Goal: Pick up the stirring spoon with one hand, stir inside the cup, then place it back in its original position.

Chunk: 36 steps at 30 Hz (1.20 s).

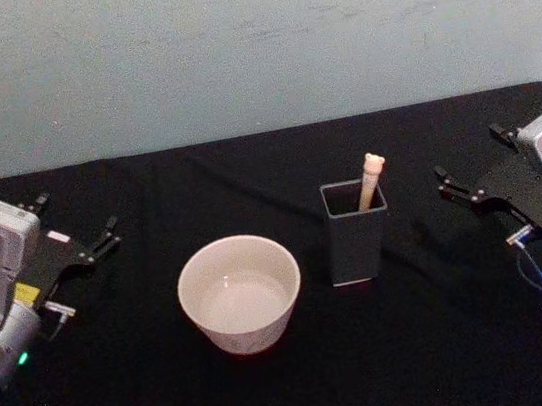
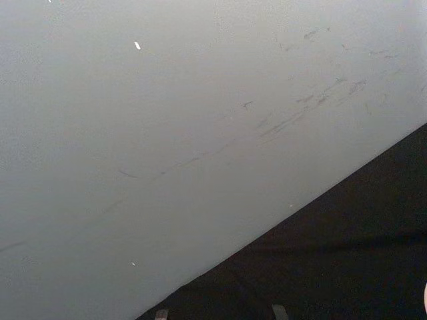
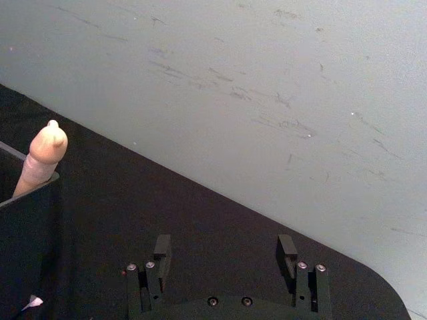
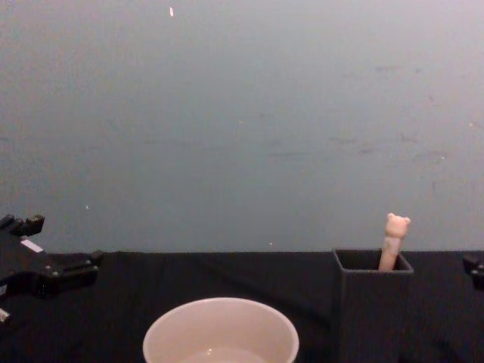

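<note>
Pick-up was pending: left end effector (image 1: 78, 212) and right end effector (image 1: 472, 157) hung empty and spread apart; the right likely needed to reach the stirring spoon (image 1: 371, 181).

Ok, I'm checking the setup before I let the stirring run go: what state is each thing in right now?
Spoon, standing in the holder, bear head sticking up above the rim.
Cup, upright, no spoon in it.
Holder, upright, spoon inside.
Left gripper, open, holding nothing.
Right gripper, open, holding nothing.
</note>
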### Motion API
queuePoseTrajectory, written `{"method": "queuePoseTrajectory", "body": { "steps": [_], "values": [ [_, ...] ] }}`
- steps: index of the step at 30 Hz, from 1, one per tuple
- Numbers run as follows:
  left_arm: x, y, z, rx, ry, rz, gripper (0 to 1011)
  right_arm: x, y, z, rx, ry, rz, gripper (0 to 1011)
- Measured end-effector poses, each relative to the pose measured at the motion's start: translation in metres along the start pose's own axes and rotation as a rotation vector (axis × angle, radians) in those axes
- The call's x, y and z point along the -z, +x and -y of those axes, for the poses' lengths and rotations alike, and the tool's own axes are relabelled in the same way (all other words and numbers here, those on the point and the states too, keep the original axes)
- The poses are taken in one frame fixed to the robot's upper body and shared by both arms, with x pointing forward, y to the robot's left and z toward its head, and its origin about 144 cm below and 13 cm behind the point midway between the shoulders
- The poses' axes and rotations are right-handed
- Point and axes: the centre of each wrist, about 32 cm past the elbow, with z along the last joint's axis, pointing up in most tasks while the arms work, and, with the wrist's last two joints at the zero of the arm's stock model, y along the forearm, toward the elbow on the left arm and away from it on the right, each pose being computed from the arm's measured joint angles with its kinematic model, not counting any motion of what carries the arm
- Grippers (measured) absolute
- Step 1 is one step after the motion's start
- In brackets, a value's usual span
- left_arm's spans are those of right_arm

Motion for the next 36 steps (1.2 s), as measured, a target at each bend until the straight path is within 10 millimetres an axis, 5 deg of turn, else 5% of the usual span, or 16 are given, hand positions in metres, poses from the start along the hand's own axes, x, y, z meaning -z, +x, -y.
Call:
{"method": "queuePoseTrajectory", "body": {
  "steps": [36],
  "values": [
    [0.0000, 0.0000, 0.0000, 0.000, 0.000, 0.000, 1001, 0.0001, 0.0003, 0.0001, 0.000, 0.000, 0.001, 1003]
  ]
}}
